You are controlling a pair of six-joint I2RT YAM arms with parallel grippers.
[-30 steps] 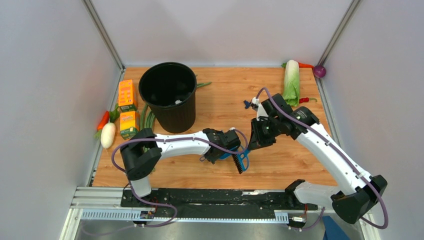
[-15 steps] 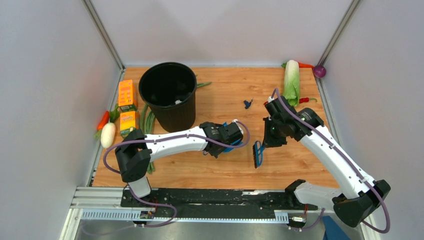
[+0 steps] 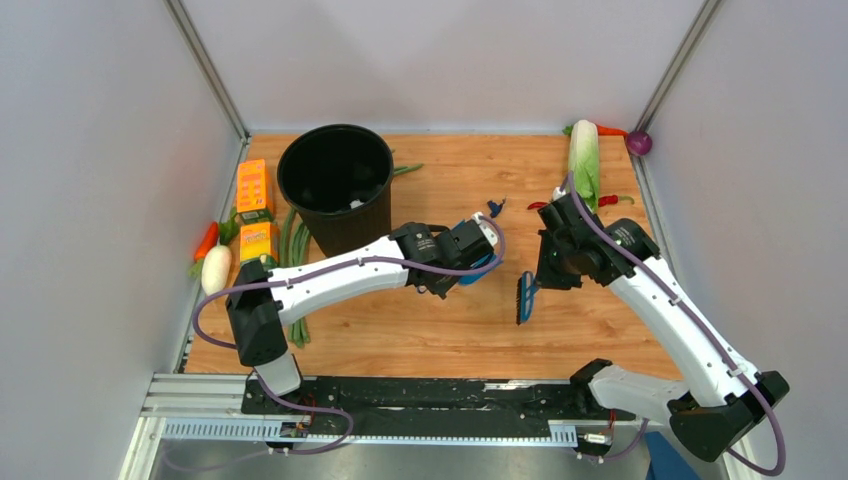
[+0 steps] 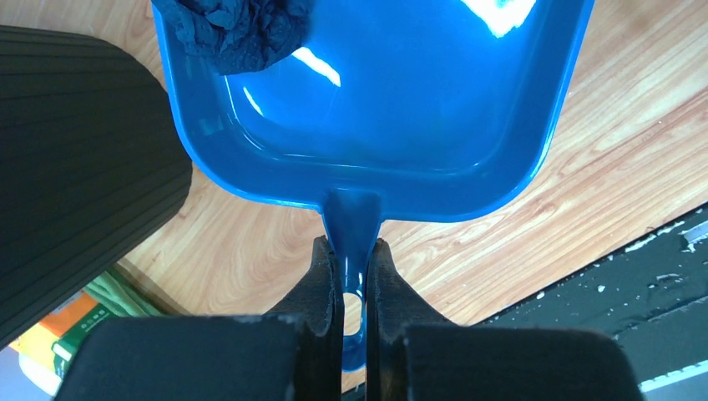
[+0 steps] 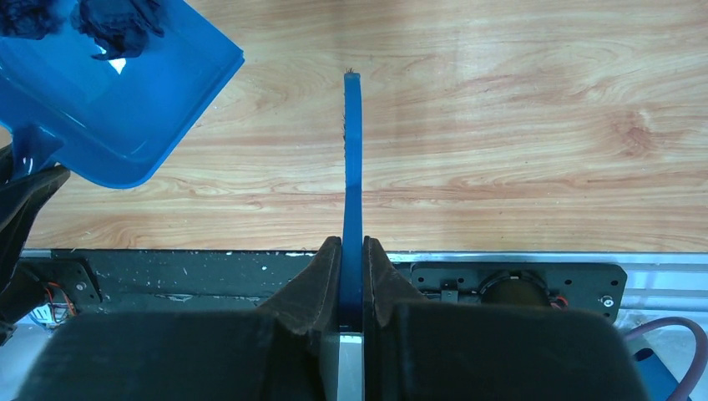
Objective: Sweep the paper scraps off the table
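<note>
My left gripper (image 3: 466, 256) is shut on the handle of a blue dustpan (image 4: 376, 100), held above the table (image 3: 440, 330) just right of the black bucket. Dark navy paper scraps (image 4: 242, 25) lie in the pan's far corner; they also show in the right wrist view (image 5: 117, 25). One more small navy scrap (image 3: 494, 208) lies on the table just beyond the pan. My right gripper (image 3: 541, 276) is shut on a blue hand brush (image 3: 524, 298), seen edge-on in the right wrist view (image 5: 352, 167), to the right of the dustpan (image 5: 108, 100).
A black bucket (image 3: 338, 190) stands at the back left. Two orange cartons (image 3: 255, 190), a white radish (image 3: 216, 270), a carrot and green beans lie along the left wall. A cabbage (image 3: 583, 160), a red chili and a purple onion (image 3: 640, 142) lie at the back right. A black rail (image 3: 420, 395) runs along the near edge.
My left gripper has carried the dustpan away from the near edge toward the back. My right gripper has moved the brush to the right, away from the pan.
</note>
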